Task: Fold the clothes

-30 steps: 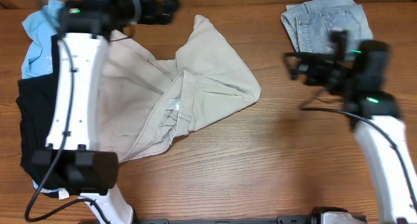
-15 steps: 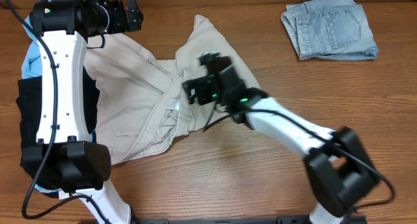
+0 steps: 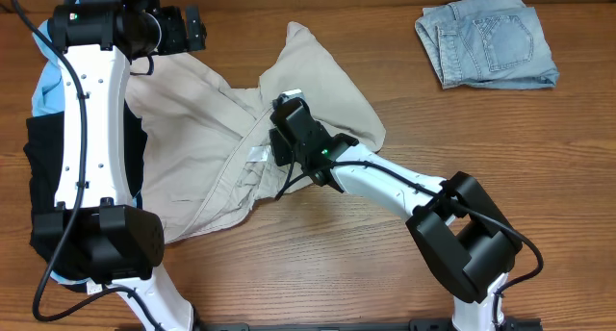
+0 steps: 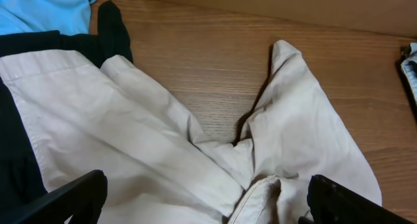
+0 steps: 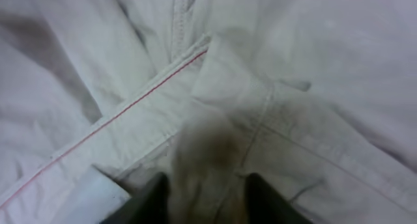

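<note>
Directly beneath the right gripper point(image 5: 206, 196), close up, the crumpled beige shorts point(image 5: 313, 61).

Left arm point(image 3: 91, 129) extended, left end effector point(image 3: 197, 27) wide open; right arm point(image 3: 385, 182) angled leftward, right end effector point(image 5: 208, 195) blurred.

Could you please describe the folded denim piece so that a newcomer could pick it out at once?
On the wooden table, look to the far corner on the robot's right, away from the beige shorts spread mid-table. There lies the denim piece, a small folded bundle. It alone is faded blue-grey with a stitched pocket showing, and nothing touches it.
</note>
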Available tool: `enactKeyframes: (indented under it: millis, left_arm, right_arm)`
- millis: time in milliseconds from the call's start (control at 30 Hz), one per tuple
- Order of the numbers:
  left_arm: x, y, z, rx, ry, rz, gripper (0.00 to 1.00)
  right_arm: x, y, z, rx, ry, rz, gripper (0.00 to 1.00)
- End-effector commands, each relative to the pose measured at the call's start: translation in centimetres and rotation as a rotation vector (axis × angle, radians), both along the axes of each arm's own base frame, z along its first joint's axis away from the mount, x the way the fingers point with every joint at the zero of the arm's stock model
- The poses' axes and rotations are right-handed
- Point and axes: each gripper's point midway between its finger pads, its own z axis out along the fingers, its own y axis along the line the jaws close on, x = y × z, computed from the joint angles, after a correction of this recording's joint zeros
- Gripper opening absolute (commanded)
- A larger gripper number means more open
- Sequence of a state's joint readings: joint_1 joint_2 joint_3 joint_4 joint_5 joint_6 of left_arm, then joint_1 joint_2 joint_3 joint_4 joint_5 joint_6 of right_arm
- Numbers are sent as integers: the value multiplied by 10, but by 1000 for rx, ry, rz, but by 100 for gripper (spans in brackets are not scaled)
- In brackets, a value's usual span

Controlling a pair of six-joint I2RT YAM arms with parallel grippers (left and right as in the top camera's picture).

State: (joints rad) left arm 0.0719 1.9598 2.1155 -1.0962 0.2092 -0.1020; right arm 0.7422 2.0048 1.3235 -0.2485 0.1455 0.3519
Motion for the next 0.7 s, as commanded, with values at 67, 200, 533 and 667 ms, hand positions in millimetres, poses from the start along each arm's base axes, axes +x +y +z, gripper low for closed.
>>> enactKeyframes:
  millis: [67, 200, 533, 667]
  left_arm:
    - [1, -1, -8, 18, 15, -14, 100]
    - [0, 0, -9, 27, 21, -13, 100]
    - [0, 1, -9, 36, 19, -14, 100]
    - [1, 1, -8, 37, 15, -14, 100]
  right_arm:
    - [10, -7, 7, -25, -23, -60, 11]
    - [8, -20, 25, -44, 54, -116, 4]
    - [-94, -131, 72, -142, 620, -249, 4]
    - [-132, -168, 67, -254, 786, -319, 4]
